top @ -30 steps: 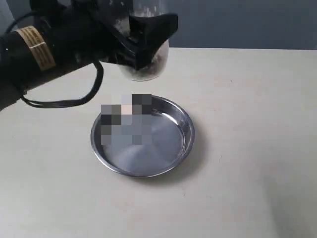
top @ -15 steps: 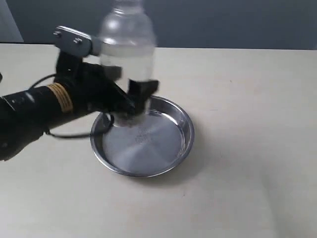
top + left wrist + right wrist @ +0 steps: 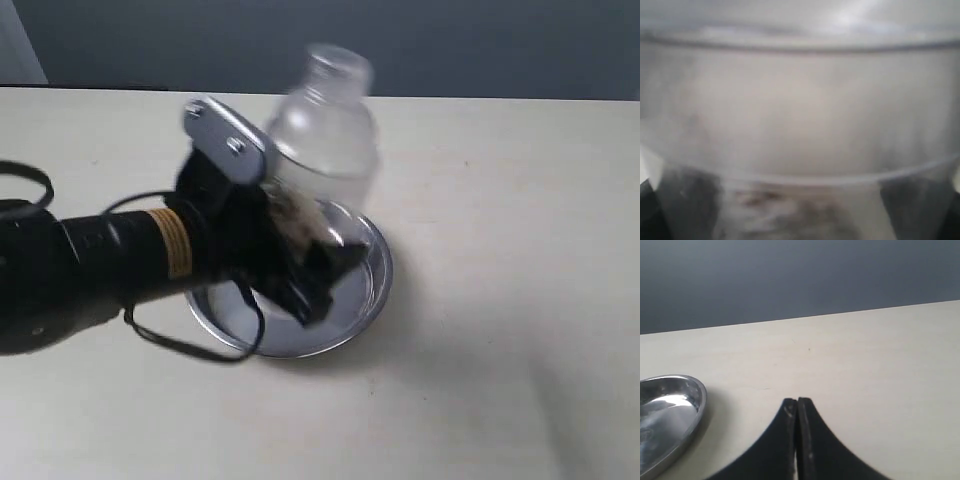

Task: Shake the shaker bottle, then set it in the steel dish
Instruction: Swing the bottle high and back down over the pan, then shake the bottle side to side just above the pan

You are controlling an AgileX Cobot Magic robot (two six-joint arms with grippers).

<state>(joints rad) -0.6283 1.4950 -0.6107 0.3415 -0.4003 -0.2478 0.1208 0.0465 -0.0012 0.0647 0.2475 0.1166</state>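
The shaker bottle [image 3: 325, 145] has tipped from upright over the steel dish [image 3: 381, 268], likely light, slick plastic, clamped low by the left jaws; right jaws together.

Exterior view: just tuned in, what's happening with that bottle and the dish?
The left hand grips the shaker bottle around its lower body and holds it tilted over the steel dish. The bottle looks blurred, but the hand is moving only slowly. The hand hides whether its base touches the dish. The right hand is shut and empty, over the table beside the dish.
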